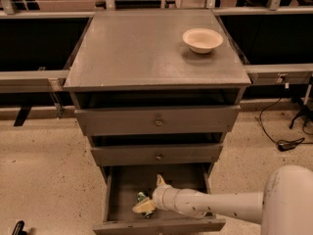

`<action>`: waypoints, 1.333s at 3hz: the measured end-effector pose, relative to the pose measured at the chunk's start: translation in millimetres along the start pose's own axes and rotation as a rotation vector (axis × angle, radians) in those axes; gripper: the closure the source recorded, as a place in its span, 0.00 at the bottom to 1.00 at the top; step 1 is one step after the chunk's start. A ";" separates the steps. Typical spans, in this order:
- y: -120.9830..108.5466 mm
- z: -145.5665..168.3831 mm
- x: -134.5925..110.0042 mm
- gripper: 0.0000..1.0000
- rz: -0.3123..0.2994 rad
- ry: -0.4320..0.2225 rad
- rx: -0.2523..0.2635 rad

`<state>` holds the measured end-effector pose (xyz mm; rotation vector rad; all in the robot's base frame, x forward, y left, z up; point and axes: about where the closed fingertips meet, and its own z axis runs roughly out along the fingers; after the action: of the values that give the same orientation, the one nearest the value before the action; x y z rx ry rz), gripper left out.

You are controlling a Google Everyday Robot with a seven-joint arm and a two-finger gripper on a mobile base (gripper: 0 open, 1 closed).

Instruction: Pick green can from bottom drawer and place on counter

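Note:
The bottom drawer [122,190] is pulled open below two closed grey drawers. The green can [141,197] lies inside it, left of centre, partly hidden by my gripper. My gripper [149,195] reaches into the drawer from the right on a white arm. Its fingers are spread, one cream fingertip [159,180] pointing up and back, the other across the can's middle. The can lies under one of them and I cannot tell whether they touch it. The counter [142,48] is the grey top of the cabinet.
A cream bowl [202,39] sits at the counter's back right. The arm's white elbow [288,199] fills the lower right. Cables lie on the speckled floor to the right. Dark benches flank the cabinet on both sides.

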<state>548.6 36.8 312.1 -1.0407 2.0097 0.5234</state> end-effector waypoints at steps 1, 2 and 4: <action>-3.0 25.6 40.5 0.03 0.051 0.059 -0.003; -7.6 42.9 64.2 0.10 0.078 0.100 0.024; -12.3 83.8 95.2 0.10 0.108 0.076 0.006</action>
<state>564.4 38.1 185.7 -0.9654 2.1428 0.5414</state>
